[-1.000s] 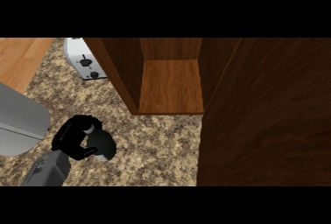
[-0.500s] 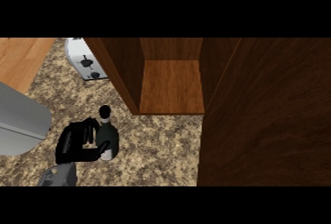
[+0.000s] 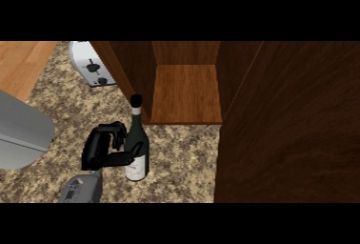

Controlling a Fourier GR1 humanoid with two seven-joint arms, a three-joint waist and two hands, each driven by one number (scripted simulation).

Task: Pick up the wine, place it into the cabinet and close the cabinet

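A dark wine bottle [image 3: 135,140] with a black cap and a white label stands nearly upright over the speckled counter [image 3: 183,152], just in front of the open cabinet's wooden shelf [image 3: 186,93]. My left hand [image 3: 100,147] is at the bottle's left side. Its fingers are curled and its thumb lies across the bottle's lower body. The bottle's base shows at the label's lower edge; whether it touches the counter I cannot tell. The right hand does not show.
The cabinet's dark open door [image 3: 288,124] fills the right side of the view. A silver toaster [image 3: 91,64] stands at the back left beside the cabinet's left wall [image 3: 126,66]. A grey rounded object [image 3: 21,128] sits at the left edge.
The hand and bottle have moved right and toward the cabinet. The bottle, seen more end-on before, now shows along its full length.
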